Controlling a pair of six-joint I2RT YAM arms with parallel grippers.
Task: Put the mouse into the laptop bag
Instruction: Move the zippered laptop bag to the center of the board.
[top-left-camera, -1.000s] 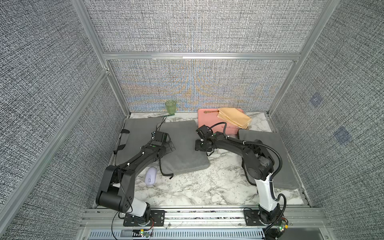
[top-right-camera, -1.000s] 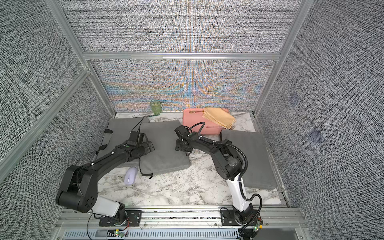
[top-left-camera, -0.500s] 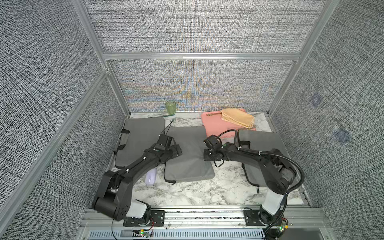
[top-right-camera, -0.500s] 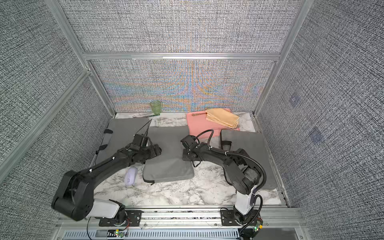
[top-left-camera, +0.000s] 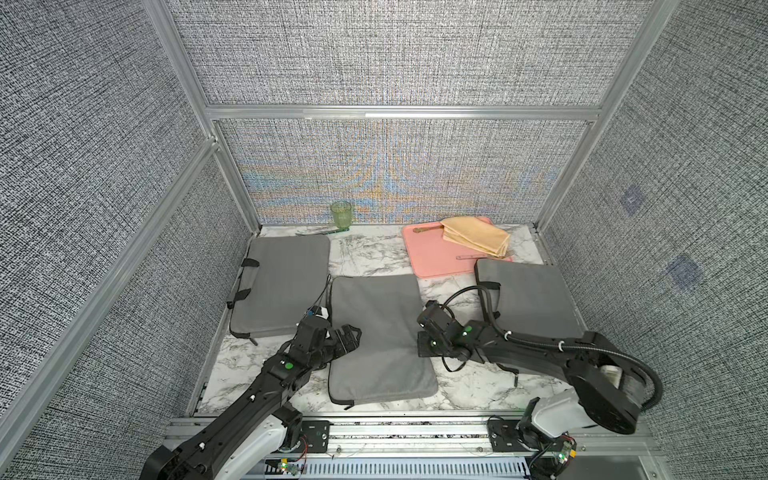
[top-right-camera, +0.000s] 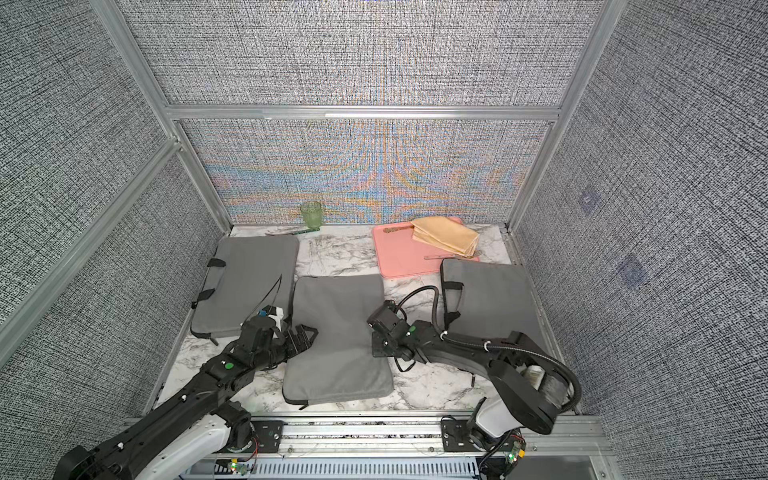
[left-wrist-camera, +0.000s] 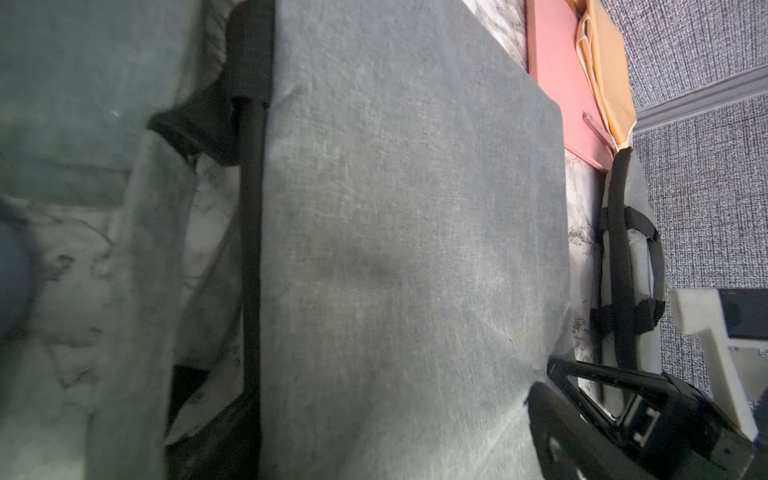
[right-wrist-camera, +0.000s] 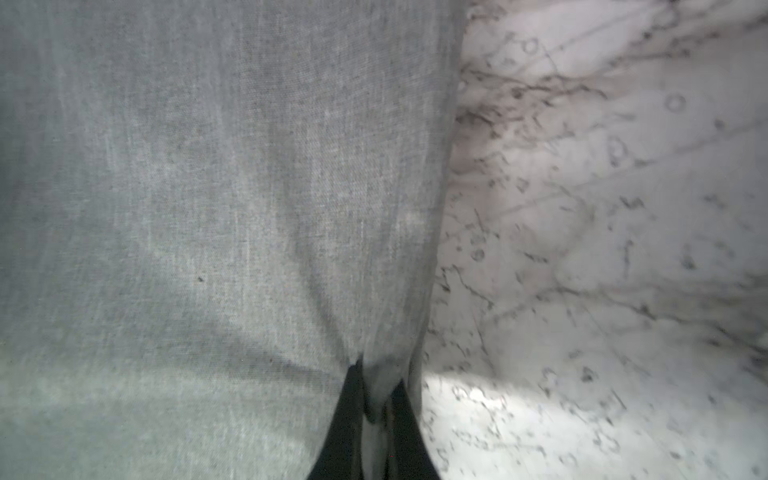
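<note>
In a top view the left gripper (top-left-camera: 350, 338) stood spread wide at the left edge of the middle laptop bag (top-left-camera: 376, 324), and the right gripper (top-left-camera: 423, 351) sat at its right edge; the mouse could not be made out. The left wrist view showed the laptop bag (left-wrist-camera: 407, 249) close below. In the right wrist view the fingers (right-wrist-camera: 345, 428) were pinched on a fold of the bag's edge
</note>
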